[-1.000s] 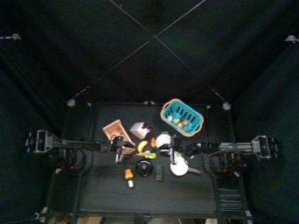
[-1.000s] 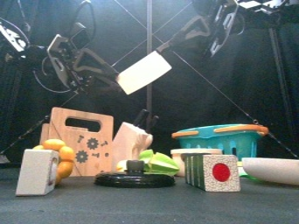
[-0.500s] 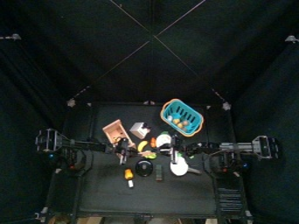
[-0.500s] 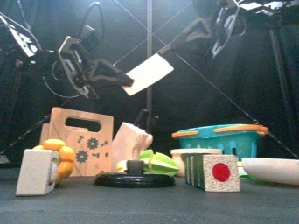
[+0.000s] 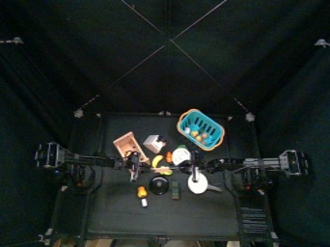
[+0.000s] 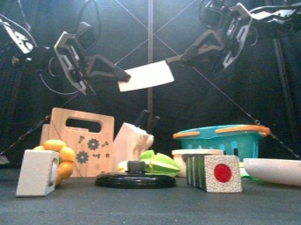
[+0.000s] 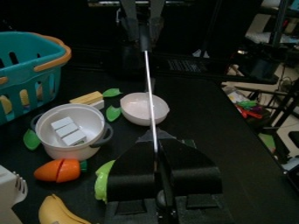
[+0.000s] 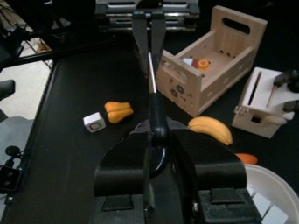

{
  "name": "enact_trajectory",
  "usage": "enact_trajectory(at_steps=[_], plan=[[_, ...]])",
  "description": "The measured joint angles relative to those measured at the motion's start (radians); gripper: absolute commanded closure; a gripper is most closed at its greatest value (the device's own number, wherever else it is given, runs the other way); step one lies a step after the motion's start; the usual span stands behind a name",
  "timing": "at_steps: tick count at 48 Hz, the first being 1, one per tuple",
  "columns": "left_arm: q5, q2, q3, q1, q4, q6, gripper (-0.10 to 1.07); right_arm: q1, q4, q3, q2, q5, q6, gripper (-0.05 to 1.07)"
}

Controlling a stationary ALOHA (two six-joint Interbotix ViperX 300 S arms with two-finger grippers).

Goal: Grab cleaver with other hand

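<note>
Left hand (image 6: 115, 72) grasps the cleaver (image 6: 147, 76) by its blade, high above the bench's middle. Right hand (image 6: 179, 59) is clamped on the handle, judging by its wrist view. Handover looks half done: the right must let go.

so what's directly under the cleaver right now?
The cleaver hangs in the air between both pincers. Below it on the table: the banana and green leaf pieces. Nothing touches its underside.
</note>
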State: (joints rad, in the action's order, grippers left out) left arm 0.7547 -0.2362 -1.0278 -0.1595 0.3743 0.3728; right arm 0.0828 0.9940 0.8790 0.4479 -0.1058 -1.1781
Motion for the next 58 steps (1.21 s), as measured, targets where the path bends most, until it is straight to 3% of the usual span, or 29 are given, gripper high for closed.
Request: enact_trajectory(at_steps=[17, 27, 39, 45, 50, 55, 58], plan=[[0.0, 0.02, 0.0, -0.003, -0.002, 0.0, 0.69, -0.002, -0.08, 0.008, -0.021, 0.026, 0.0, 0.51], [0.0, 0.034, 0.003, -0.011, -0.005, 0.0, 0.69, -0.026, -0.183, -0.043, -0.025, 0.219, 0.003, 0.51], [0.0, 0.034, 0.003, -0.012, -0.005, 0.002, 0.69, -0.031, -0.477, -0.067, -0.025, 0.268, 0.005, 0.51], [0.0, 0.034, 0.005, -0.011, -0.005, 0.002, 0.69, -0.031, -0.502, -0.069, -0.025, 0.285, 0.006, 0.49], [0.002, 0.031, 0.003, -0.014, -0.005, 0.002, 0.69, -0.031, -0.419, -0.06, -0.011, 0.293, 0.006, 0.33], [0.0, 0.028, -0.008, -0.014, 0.0, 0.0, 0.69, -0.025, -0.373, -0.014, 0.086, 0.316, 0.0, 0.05], [0.0, 0.028, -0.008, -0.014, 0.0, 0.0, 0.69, -0.025, -0.388, 0.002, 0.14, 0.339, 0.0, -0.02]])
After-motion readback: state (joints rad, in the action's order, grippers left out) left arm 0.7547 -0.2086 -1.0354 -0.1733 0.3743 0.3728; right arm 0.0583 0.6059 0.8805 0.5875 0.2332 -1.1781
